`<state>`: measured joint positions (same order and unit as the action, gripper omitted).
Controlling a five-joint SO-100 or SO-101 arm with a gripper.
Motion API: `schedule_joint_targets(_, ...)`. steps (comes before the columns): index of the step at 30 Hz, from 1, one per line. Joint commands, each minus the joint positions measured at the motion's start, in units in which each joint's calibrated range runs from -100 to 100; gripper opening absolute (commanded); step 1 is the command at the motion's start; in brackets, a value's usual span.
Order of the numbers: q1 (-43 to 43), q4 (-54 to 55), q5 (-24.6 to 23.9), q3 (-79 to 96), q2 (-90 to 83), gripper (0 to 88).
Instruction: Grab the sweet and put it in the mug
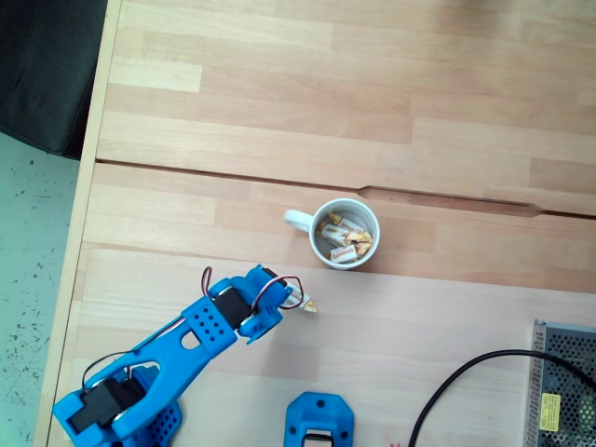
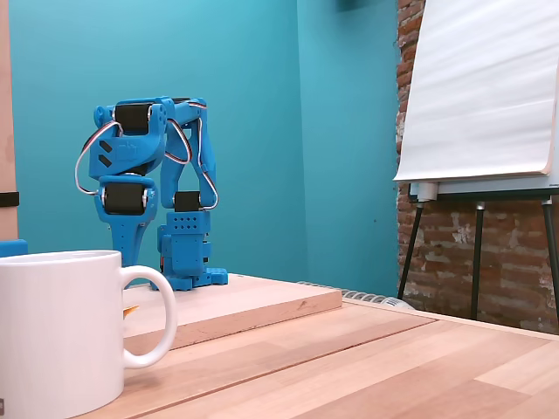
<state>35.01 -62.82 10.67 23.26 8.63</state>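
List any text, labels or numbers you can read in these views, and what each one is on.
No text is readable in these views.
Yellow label on the grey perforated metal box, bottom right of a fixed view: print too small and blurred to read.
Wrappers in the mug: orange-brown marks only, no legible letters.
Flipchart pad: blank.

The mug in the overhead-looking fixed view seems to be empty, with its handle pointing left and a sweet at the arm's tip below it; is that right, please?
Not quite: the mug already holds several wrapped sweets, as that fixed view shows. Its handle does point left, and a sweet sits at the arm's tip.
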Motion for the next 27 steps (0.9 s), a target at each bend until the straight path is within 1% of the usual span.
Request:
schedule_joint_targets(1, 1.96, 0.48, 1.90, -3.37, -0.45, 0.0)
schedule_joint_targets(6, 5.44, 0.48, 3.22, -3.37, -0.45, 0.0)
schedule_joint_targets(16, 5.81, 0.56, 0.34, -3.55, 0.41, 0.0)
schedule_joint_targets(23, 5.52, 0.48, -0.29, -9.08, 8.41, 0.0)
schedule_joint_targets(27, 5.44, 0.48, -0.29, -11.58, 9.79, 0.0)
